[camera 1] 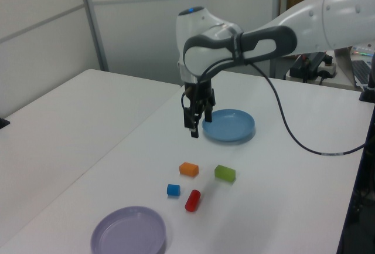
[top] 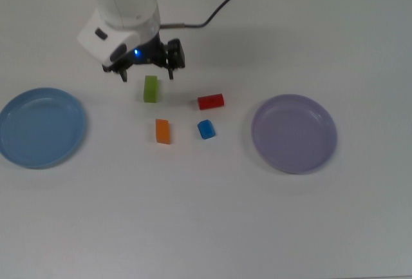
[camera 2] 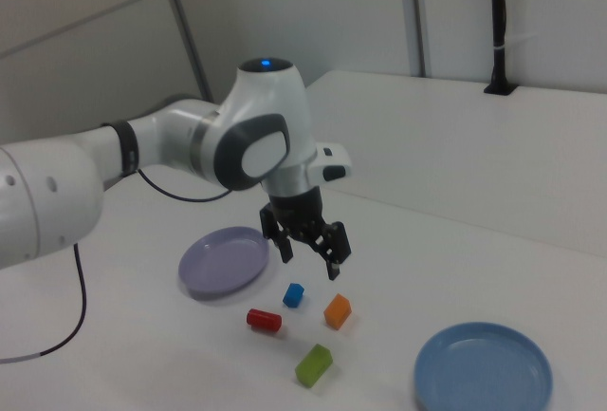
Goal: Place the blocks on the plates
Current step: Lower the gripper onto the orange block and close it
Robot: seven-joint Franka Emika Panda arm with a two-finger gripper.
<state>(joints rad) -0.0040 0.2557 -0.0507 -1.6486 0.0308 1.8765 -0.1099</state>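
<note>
Four blocks lie between the plates on the white table: green oblong [top: 150,89], orange oblong [top: 163,131], red oblong [top: 210,101] and blue cube [top: 206,129]. The light blue plate [top: 40,127] sits at the top view's left, the lavender plate [top: 294,133] at the top view's right; both hold nothing. My gripper [top: 147,76] hangs open in the air, its fingers spread wide just beyond the green block's far end. In the left view the gripper [camera 1: 192,129] hovers above the table before the blue plate [camera 1: 228,125]. In the right view the gripper [camera 2: 309,264] is above the blue cube [camera 2: 293,294] and orange block [camera 2: 338,310].
A black cable [camera 1: 293,139] trails from the arm across the table. A second white table [camera 1: 53,119] stands beside this one at the left view's left. Electronics [camera 1: 313,60] sit behind the arm at the left view's right.
</note>
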